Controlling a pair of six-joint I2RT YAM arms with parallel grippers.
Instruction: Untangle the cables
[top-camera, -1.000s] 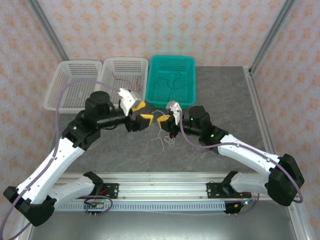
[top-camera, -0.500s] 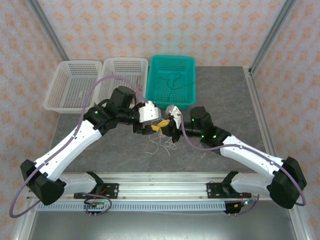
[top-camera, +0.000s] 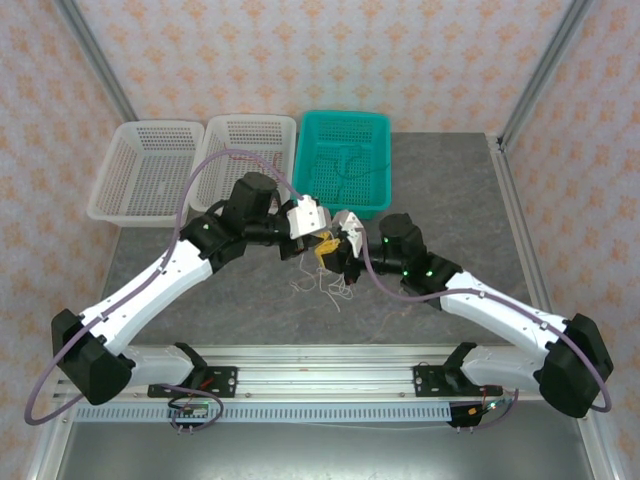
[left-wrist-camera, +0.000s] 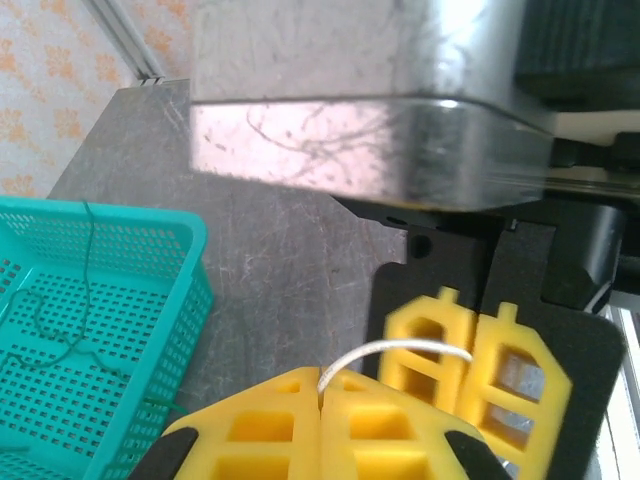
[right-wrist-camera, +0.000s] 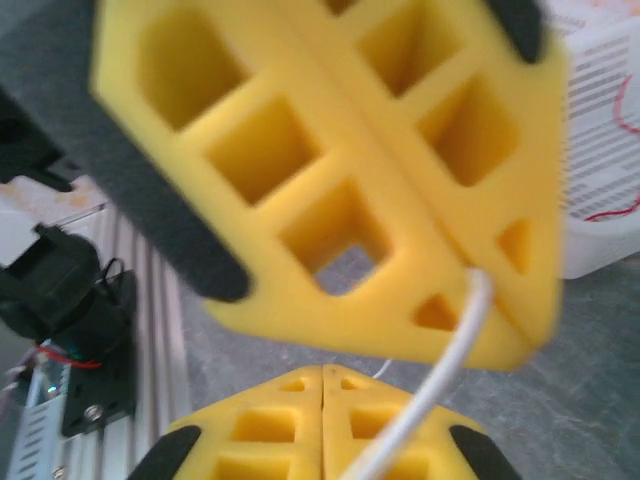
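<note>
Left hand (left-wrist-camera: 320, 388), earlier open, now clamped on white cable (left-wrist-camera: 400, 346), right hand (right-wrist-camera: 322, 382) pinching it too

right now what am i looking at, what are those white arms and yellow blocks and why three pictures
These are two robot arms bolted to the near edge of a grey table. The overhead picture comes from a fixed camera above and behind them. The two close-ups come from a small camera on each wrist. The yellow blocks are the fingers of each arm's gripper. The left gripper and the right gripper meet over the middle of the table, both shut on the same thin white cable. Below them is a small tangle of thin cables. At the back stand the left white basket, the middle white basket and the teal basket.
</note>
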